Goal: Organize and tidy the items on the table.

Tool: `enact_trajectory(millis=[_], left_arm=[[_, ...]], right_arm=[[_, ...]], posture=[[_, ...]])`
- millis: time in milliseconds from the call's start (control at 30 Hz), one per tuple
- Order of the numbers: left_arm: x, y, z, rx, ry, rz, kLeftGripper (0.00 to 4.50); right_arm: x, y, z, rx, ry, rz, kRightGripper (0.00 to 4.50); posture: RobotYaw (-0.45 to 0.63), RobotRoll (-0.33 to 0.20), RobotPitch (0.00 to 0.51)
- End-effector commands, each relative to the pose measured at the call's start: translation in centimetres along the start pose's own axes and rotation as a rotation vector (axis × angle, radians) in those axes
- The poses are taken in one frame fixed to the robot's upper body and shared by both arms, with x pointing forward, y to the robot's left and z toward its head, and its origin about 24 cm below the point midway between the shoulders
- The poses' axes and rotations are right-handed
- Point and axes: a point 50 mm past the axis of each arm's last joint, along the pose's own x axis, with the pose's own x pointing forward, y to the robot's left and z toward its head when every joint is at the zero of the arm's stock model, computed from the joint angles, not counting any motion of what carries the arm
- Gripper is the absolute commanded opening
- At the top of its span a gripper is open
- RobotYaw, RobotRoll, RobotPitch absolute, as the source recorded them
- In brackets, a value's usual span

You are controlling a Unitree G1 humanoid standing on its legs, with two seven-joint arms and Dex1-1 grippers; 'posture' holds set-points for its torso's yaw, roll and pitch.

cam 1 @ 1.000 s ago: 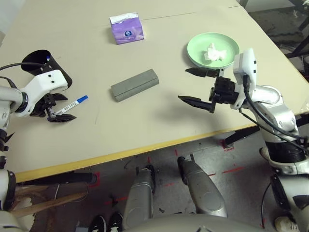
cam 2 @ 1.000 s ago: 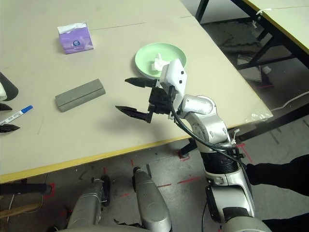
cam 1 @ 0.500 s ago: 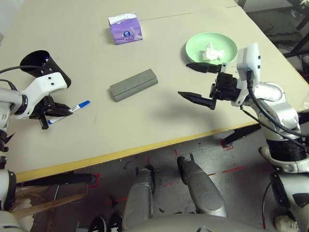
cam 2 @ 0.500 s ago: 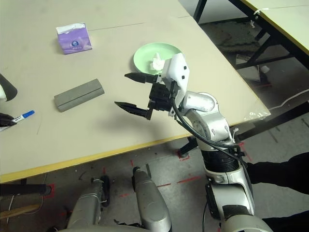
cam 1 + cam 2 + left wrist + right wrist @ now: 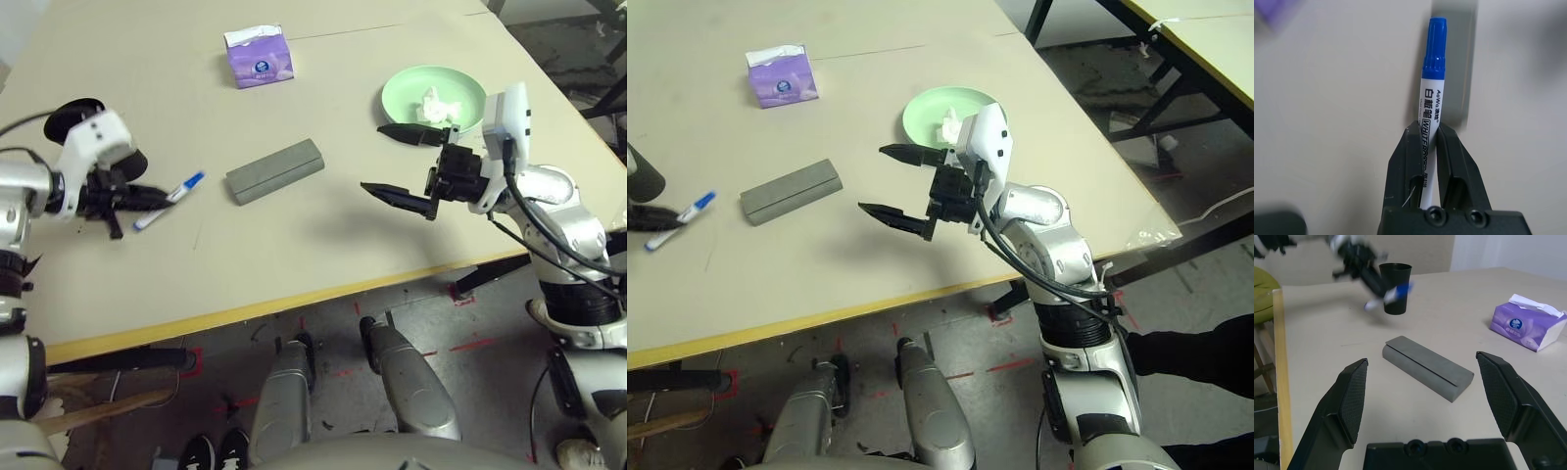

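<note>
- Left end effector (image 5: pixel 1431 142) is clamped on the blue-capped marker (image 5: pixel 1431 103), holding it above the tabletop (image 5: pixel 323 235).
- Right end effector (image 5: pixel 400 164) hangs with fingers wide apart, gripping nothing.
- Grey glasses case (image 5: pixel 274 170) lies between both end effectors.
- Crumpled tissue (image 5: pixel 435 105) sits in the green plate (image 5: pixel 402 98) behind the right end effector.

We see a purple soft tissue pack (image 5: pixel 259 57) with white tissue poking out, upper left of centre, and a black round cup (image 5: pixel 1396 288) standing upright.
</note>
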Motion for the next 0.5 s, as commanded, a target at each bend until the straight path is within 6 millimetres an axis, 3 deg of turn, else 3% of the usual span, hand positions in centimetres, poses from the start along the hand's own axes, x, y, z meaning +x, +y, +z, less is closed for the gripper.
enact_trajectory(millis=[33, 300, 500], left_arm=[[-1.5, -0.1, 2.5, -0.054, -0.193, 0.024, 0.25], [-5.3, 1.2, 5.9, -0.063, -0.527, 0.235, 0.25], [-7.3, 2.7, 5.5, -0.013, -0.595, 0.473, 0.25]], right_arm=[[0.3, 0.2, -0.3, 0.023, -0.005, 0.033, 4.5], [0.3, 0.5, -0.8, 0.069, 0.011, 0.072, 4.5], [0.6, 0.6, -0.9, 0.084, 0.006, 0.088, 4.5]], posture=[[-0.21, 0.0, 0.263], [-0.18, 0.0, 0.269], [-0.17, 0.0, 0.27]])
